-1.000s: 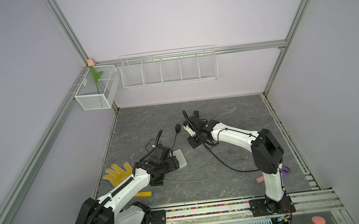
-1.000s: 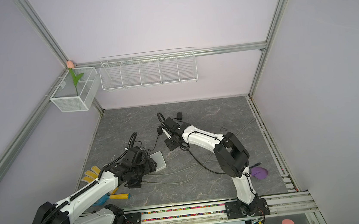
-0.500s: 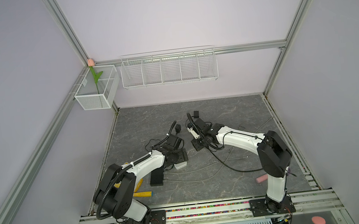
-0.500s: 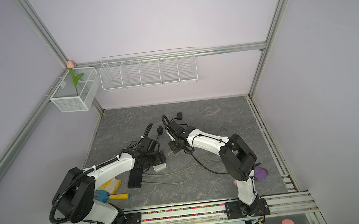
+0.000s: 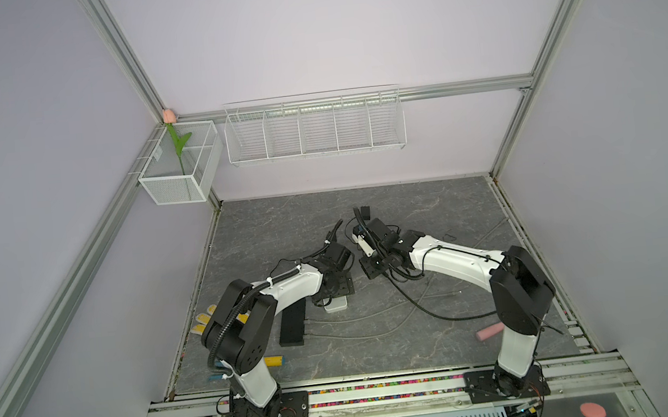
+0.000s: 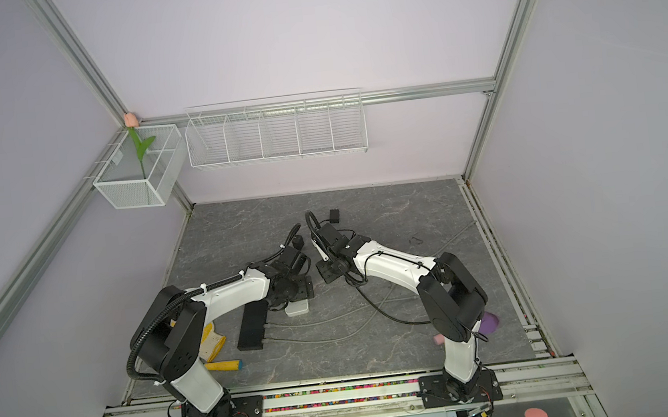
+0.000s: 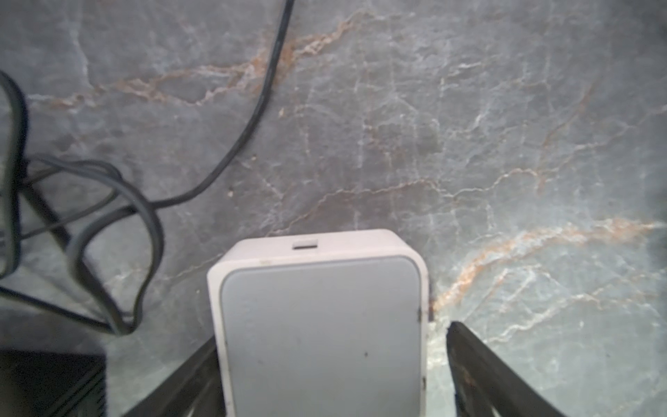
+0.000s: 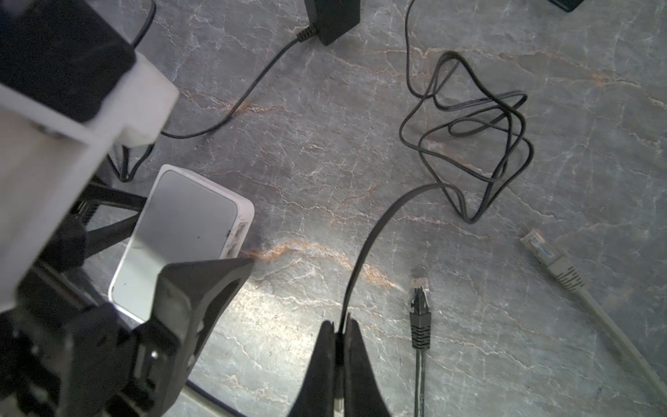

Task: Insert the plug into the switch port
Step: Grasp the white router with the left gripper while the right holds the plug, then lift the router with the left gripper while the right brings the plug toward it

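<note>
The switch [image 7: 321,325], a flat white box with a grey top, lies on the dark stone table; both top views show it [image 5: 335,304] [image 6: 296,307]. Its ports [image 8: 240,234] face the right arm. My left gripper [image 7: 332,335] stands open astride the switch, one finger against its side and the other finger [image 7: 469,361] a little apart. My right gripper [image 8: 339,325] is shut on a flat black cable [image 8: 368,245], to the right of the switch in a top view [image 5: 371,270]. The plug at that cable's end is hidden between the fingers.
A loose black network plug [image 8: 418,289] and a grey one [image 8: 537,245] lie beside the right gripper. Beyond them are a coil of thin black cable [image 8: 472,144] and a black adapter [image 8: 332,18]. A long black box [image 5: 292,324] lies left of the switch.
My left arm has folded back and its gripper has come over the switch, which turned slightly. My right gripper shifted slightly to the right, still shut.
</note>
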Robot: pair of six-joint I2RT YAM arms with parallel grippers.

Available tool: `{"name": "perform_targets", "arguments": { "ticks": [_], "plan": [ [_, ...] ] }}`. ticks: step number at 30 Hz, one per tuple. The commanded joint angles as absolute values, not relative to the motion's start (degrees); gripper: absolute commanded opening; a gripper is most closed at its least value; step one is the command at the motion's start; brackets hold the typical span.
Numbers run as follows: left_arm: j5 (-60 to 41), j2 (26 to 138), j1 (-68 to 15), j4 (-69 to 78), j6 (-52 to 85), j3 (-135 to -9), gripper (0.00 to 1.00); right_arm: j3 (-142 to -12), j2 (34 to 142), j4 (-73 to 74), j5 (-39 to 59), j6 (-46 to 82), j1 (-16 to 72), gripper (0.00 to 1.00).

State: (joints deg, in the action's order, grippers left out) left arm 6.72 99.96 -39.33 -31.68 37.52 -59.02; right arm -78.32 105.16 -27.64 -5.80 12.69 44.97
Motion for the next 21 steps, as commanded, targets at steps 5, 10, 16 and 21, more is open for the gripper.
{"name": "perform_targets", "arguments": {
  "ticks": [5, 10, 16, 21],
  "plan": [
    [11.85, 104.95, -43.18, -39.60, 35.46, -63.87, 0.65, -75.33, 100.35, -26.89, -7.29, 13.79, 43.96, 0.07],
    [11.47, 106.71, -44.11, -39.92, 34.61, -64.32, 0.57, -73.77, 98.26, -26.71, -7.77, 13.97, 43.18, 0.07],
    [9.79, 100.80, -44.10, -35.16, 33.27, -61.53, 0.30, -70.42, 92.85, -26.24, -8.17, 14.36, 40.90, 0.07],
    [9.53, 90.94, -44.12, -29.17, 31.00, -57.48, 0.01, -65.28, 86.49, -21.85, -4.48, 15.35, 38.87, 0.06]
  ]
}}
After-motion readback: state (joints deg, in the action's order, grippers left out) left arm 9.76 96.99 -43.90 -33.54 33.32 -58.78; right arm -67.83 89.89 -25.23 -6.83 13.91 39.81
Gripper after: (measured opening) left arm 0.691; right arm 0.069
